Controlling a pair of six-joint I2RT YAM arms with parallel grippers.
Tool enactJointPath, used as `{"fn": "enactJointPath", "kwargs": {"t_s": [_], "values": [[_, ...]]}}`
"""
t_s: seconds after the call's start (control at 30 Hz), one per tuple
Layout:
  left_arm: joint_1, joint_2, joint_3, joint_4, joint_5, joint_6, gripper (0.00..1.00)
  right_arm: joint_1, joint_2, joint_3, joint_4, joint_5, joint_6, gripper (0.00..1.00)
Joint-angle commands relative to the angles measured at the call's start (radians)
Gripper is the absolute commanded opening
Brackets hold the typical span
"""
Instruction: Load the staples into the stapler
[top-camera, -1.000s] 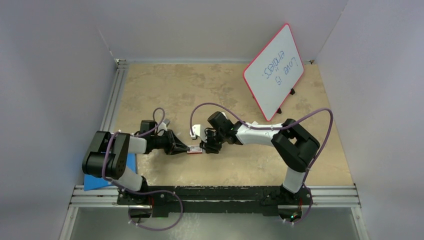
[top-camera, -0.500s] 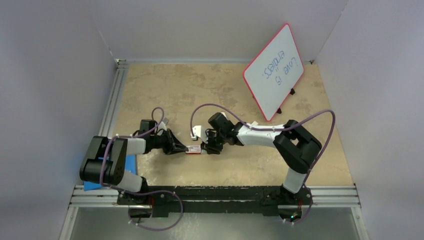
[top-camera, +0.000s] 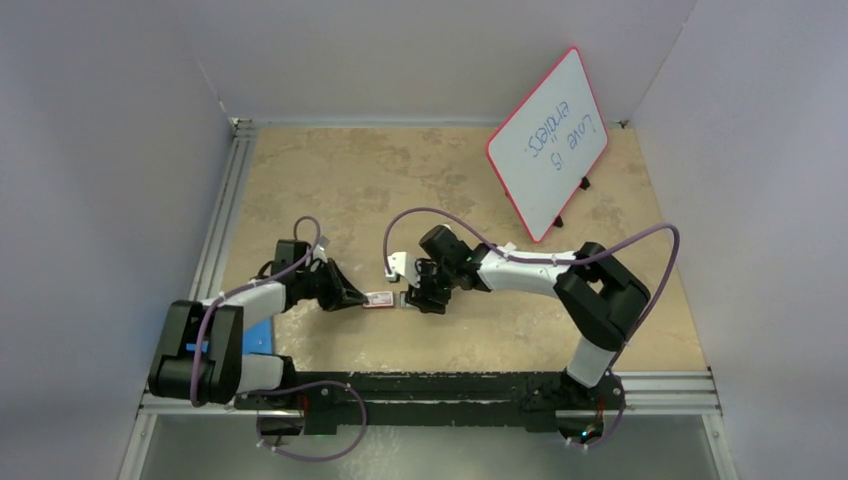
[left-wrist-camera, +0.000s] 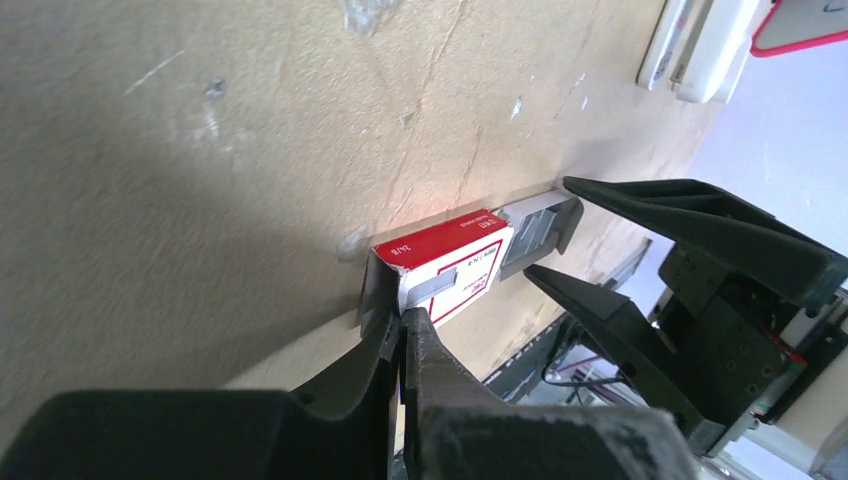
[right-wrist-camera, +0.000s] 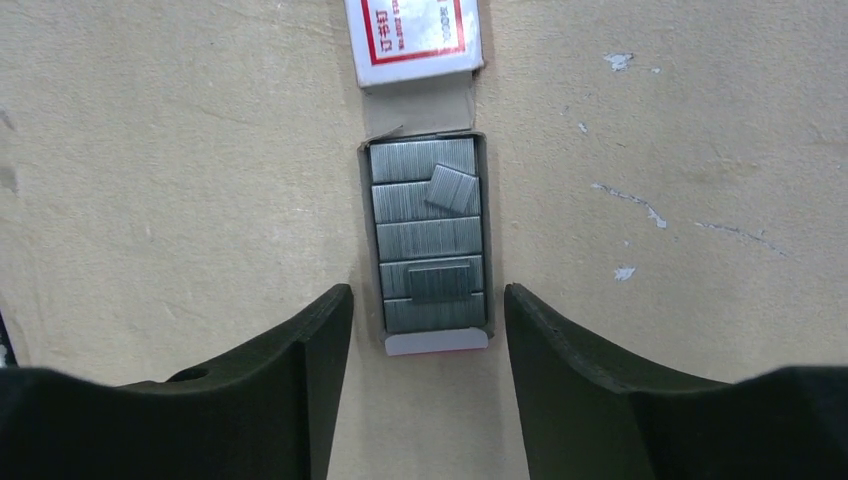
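Staples (right-wrist-camera: 425, 240) fill a small flat tray (right-wrist-camera: 437, 342) as rows of grey strips. Two shorter loose strips lie on top, one of them askew. The tray is drawn almost fully out of its red-and-white cardboard sleeve (right-wrist-camera: 412, 30), and both rest flat on the tan bench (right-wrist-camera: 650, 300), between the two arms.

The right hand (right-wrist-camera: 428, 295) is released. Its fingers stand either side of the tray's near end, a little gap on each side.

The left hand (left-wrist-camera: 405, 335) is clenched on the far end of the cardboard sleeve, fingertips pressed together.

Farther off, in the left wrist view, two white pieces (left-wrist-camera: 700, 50) lie side by side. They are cut off by the frame, so I cannot tell which one is the stapler.

A red-framed whiteboard (top-camera: 548, 142) stands at the back right.
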Motion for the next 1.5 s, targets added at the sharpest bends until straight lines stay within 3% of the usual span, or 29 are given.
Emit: {"fn": "enactJointPath", "kwargs": {"t_s": [0.0, 0.2, 0.37, 0.5, 0.63, 0.8, 0.9, 1.1, 1.27, 1.47], "values": [[0.001, -0.091, 0.029, -0.106, -0.115, 0.03, 0.04, -0.002, -0.067, -0.005, 0.002, -0.002, 0.014, 0.63], [0.001, -0.155, 0.081, -0.21, -0.163, 0.036, 0.23, -0.002, -0.132, 0.006, 0.064, 0.012, 0.095, 0.73], [0.0, -0.254, 0.113, -0.318, -0.253, 0.009, 0.38, -0.002, -0.225, 0.015, 0.101, -0.001, 0.158, 0.76], [-0.011, -0.319, 0.118, -0.336, -0.198, 0.003, 0.47, -0.002, -0.299, -0.006, 0.217, 0.099, 0.295, 0.74], [-0.049, -0.368, 0.088, -0.325, -0.114, -0.012, 0.47, -0.002, -0.366, -0.057, 0.304, 0.193, 0.547, 0.71], [-0.124, -0.413, -0.02, -0.196, -0.003, -0.101, 0.4, 0.002, -0.416, -0.155, 0.372, 0.246, 0.857, 0.4], [-0.179, -0.383, -0.051, -0.141, -0.023, -0.148, 0.38, 0.004, -0.429, -0.228, 0.396, 0.233, 0.974, 0.34], [-0.293, -0.261, -0.049, -0.059, -0.167, -0.192, 0.37, 0.058, -0.416, -0.286, 0.377, 0.321, 1.197, 0.27], [-0.5, -0.174, 0.079, -0.184, -0.521, -0.194, 0.29, 0.146, -0.364, -0.237, 0.234, 0.481, 1.299, 0.24], [-0.625, -0.069, 0.162, -0.276, -0.746, -0.238, 0.26, 0.23, -0.351, -0.227, 0.125, 0.64, 1.469, 0.33]]}}
